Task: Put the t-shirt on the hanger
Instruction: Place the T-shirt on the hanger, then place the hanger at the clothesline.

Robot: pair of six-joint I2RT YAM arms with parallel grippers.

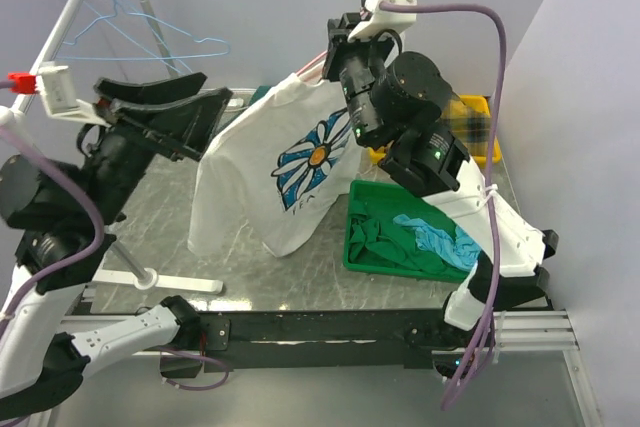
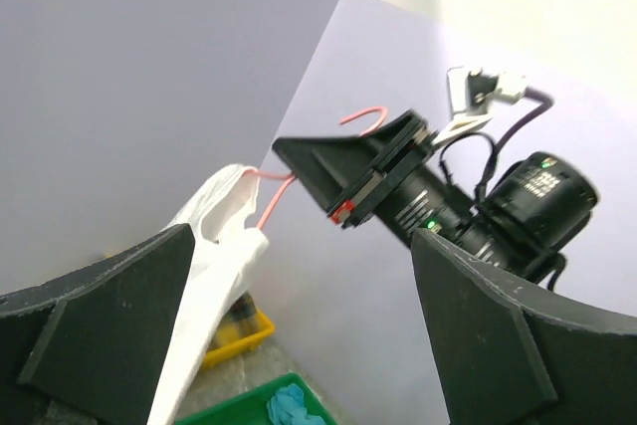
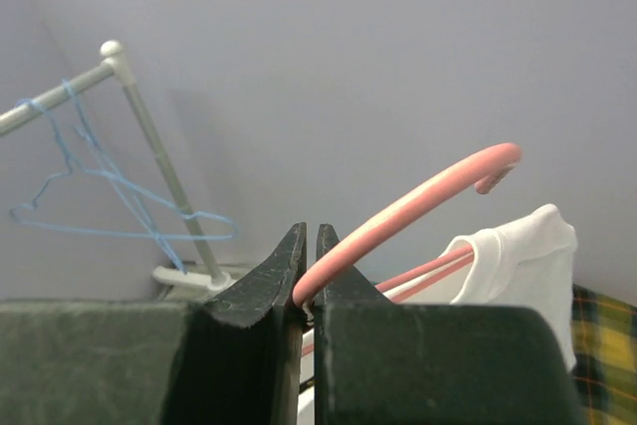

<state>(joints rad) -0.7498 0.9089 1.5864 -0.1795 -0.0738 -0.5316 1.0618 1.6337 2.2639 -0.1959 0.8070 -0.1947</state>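
Cloth is hanging in mid-air above the worktop (image 1: 150, 237): the t-shirt (image 1: 270, 177) is draping down from its collar, with the flower print facing the overhead camera and its hem dangling just over the grey surface. The hanger (image 3: 418, 201) is carrying it. Its pink wire is running down into the neck opening and its hook is curving up and out above the cloth.

The right claw (image 3: 309, 246) is clenching the hook's stem, its two black fingers pressing together on the wire with hardly a gap showing. The left claw (image 1: 215, 92) is standing released with its fingers spread wide. It is reaching in from the left at shoulder height, and one finger (image 2: 100, 325) is lying just beside the white sleeve. Whether it is touching the cloth I cannot tell.

Below the right arm, a green bin (image 1: 365, 247) is sitting on the worktop, holding a dark green garment (image 1: 385, 237) and a light blue cloth (image 1: 440, 237). Behind that arm, a yellow bin (image 1: 490, 152) is showing a bit of plaid. At the far left, blue hangers (image 1: 130, 27) are hanging on a white rack (image 1: 70, 7).
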